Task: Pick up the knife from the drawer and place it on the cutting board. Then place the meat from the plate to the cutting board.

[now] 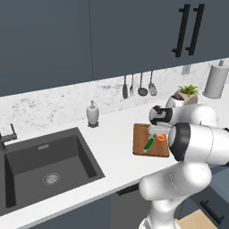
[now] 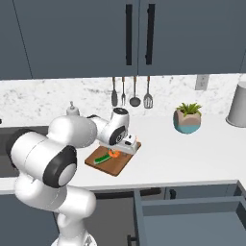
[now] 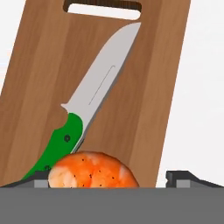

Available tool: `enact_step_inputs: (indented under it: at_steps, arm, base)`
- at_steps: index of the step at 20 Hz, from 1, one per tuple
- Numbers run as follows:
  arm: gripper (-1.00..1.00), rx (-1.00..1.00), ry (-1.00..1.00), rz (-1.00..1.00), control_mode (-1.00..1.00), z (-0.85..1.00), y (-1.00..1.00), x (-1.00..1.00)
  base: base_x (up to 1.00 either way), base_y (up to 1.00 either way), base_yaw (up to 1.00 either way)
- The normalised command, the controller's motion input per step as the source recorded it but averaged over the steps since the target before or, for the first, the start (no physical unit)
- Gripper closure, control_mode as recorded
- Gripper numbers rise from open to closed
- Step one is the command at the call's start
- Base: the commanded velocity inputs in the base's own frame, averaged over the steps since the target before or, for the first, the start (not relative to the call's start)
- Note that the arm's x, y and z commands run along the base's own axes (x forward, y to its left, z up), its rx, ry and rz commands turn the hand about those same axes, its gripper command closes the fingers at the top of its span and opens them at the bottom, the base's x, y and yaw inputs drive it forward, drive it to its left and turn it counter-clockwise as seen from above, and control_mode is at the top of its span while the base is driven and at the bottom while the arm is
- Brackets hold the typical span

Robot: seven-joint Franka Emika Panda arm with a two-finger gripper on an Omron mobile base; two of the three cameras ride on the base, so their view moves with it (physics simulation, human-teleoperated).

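The brown cutting board (image 3: 43, 65) lies on the white counter, also seen as the board (image 1: 140, 145) and the board (image 2: 120, 166). The green-handled knife (image 3: 87, 105) rests flat on it, blade pointing at the board's handle slot; it shows too as the knife (image 1: 148, 144) and the knife (image 2: 102, 159). The orange-pink meat (image 3: 92, 170) sits on the board by the knife's handle, between my fingertips. My gripper (image 3: 111, 179) hovers low over it and stands open, with a gap between the meat and the right fingertip (image 3: 179, 177). The drawer (image 2: 192, 211) is pulled out. The plate is out of view.
A dark sink (image 1: 44, 165) lies to the left, with a soap dispenser (image 1: 92, 113) behind it. A potted plant (image 2: 188, 117) and a paper towel roll (image 2: 239, 103) stand to the right. Utensils (image 2: 129, 93) hang on the wall behind the board.
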Motion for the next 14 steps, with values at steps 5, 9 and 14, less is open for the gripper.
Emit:
enact_step_inputs:
  at_steps: [5, 9, 14]
  arm:
    - [-1.0, 0.0, 0.0, 0.0, -1.0, -0.19, 0.15, 0.0]
    - [-1.0, 0.01, 0.01, 0.0, -1.0, -0.45, 0.03, 0.0]
    - [-1.0, 0.08, -0.04, 0.0, -1.0, 0.1, -0.02, 0.0]
  base:
    - [0.0, 0.0, 0.0]
    - [0.0, 0.0, 0.0]
    - [0.0, 0.0, 0.0]
